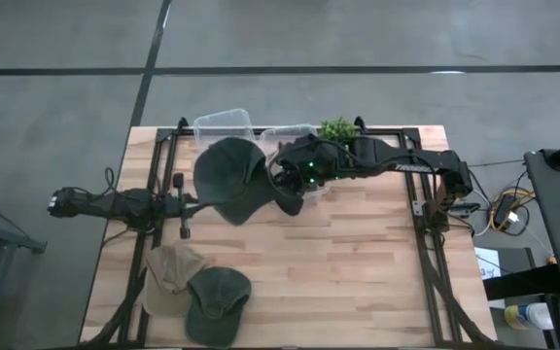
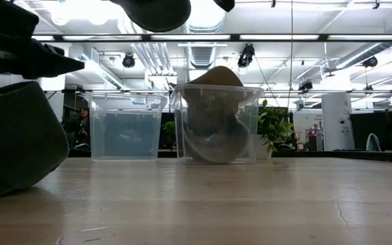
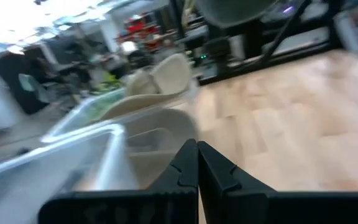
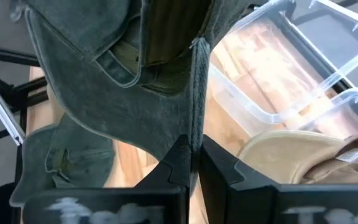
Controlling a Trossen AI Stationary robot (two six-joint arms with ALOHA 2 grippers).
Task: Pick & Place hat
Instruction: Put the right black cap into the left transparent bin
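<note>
My right gripper [image 4: 194, 155] is shut on a dark green hat [image 1: 229, 180], held high over the table's far middle, in front of two clear bins; the hat's underside shows at the top of the low view [image 2: 158, 12]. The left bin [image 2: 124, 126] is empty. The right bin [image 2: 216, 126] holds a tan hat [image 4: 303, 155]. A tan hat [image 1: 168, 277] and another green hat [image 1: 217, 301] lie near the table's near left corner. My left gripper [image 3: 197, 168] is shut and touches nothing, well above the table's left side [image 1: 191, 203]. My right gripper pinches an edge of the green hat's cloth [image 4: 196, 124] between its two fingers, beside the hat's open inside with its sweatband [image 4: 142, 59]. The hat is lifted clear of the table and spreads out beyond the fingertips, toward the table's left.
A small green plant [image 1: 338, 128] stands at the far edge beside the right bin. Dark frame rails [image 1: 426, 243] run along the table's left and right sides. Bare wood [image 1: 338, 272] stretches across the middle and near right.
</note>
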